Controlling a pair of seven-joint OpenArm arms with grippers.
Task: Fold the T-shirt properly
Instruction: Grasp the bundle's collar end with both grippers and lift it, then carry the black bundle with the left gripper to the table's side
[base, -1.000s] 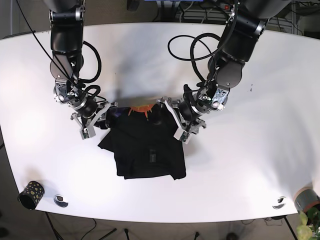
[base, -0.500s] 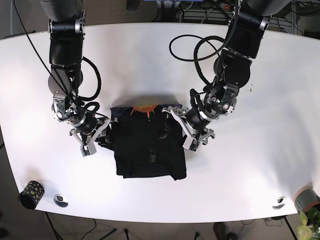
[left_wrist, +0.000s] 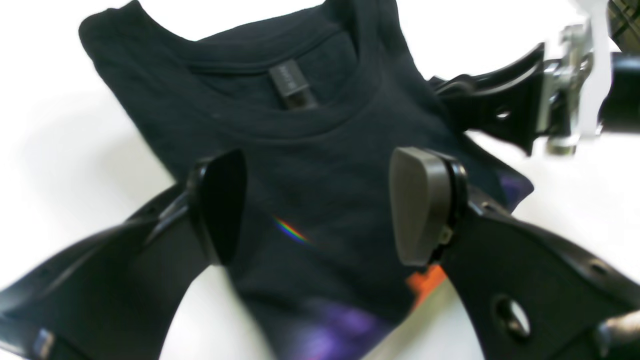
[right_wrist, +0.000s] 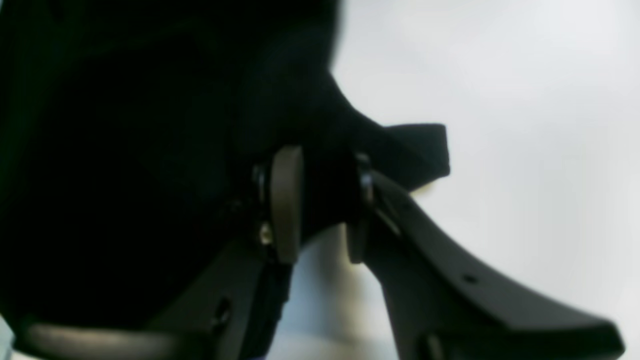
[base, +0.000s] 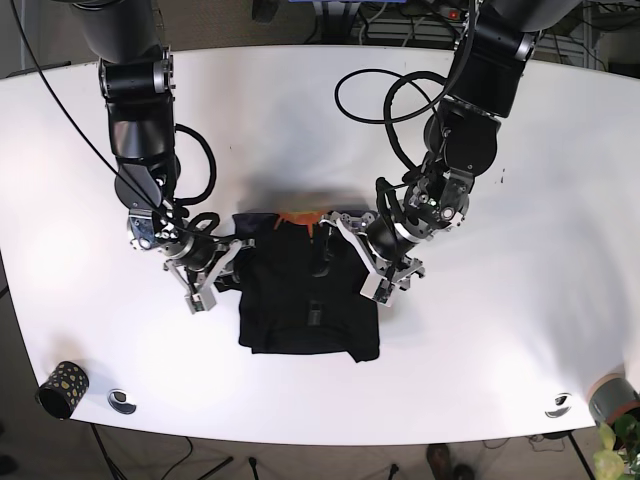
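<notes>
The right gripper (right_wrist: 320, 205) pinches a fold of the soft black cotton T-shirt (base: 308, 300) lying on the smooth white desk (base: 500, 330); the left gripper (left_wrist: 320, 207) gapes wide above its ribbed collar.

White table (base: 300, 110), black T-shirt (base: 305, 300) folded at centre, spotted cup (base: 62, 388) near corner

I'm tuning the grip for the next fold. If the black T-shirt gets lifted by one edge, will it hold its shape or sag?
It would probably sag: the T-shirt is thin knit cloth that lies creased on the table. Where the right end effector pinches an edge, the fabric bunches, so it is likely floppy and light. The open left end effector straddles it; the stacked layers could slide apart.
</notes>
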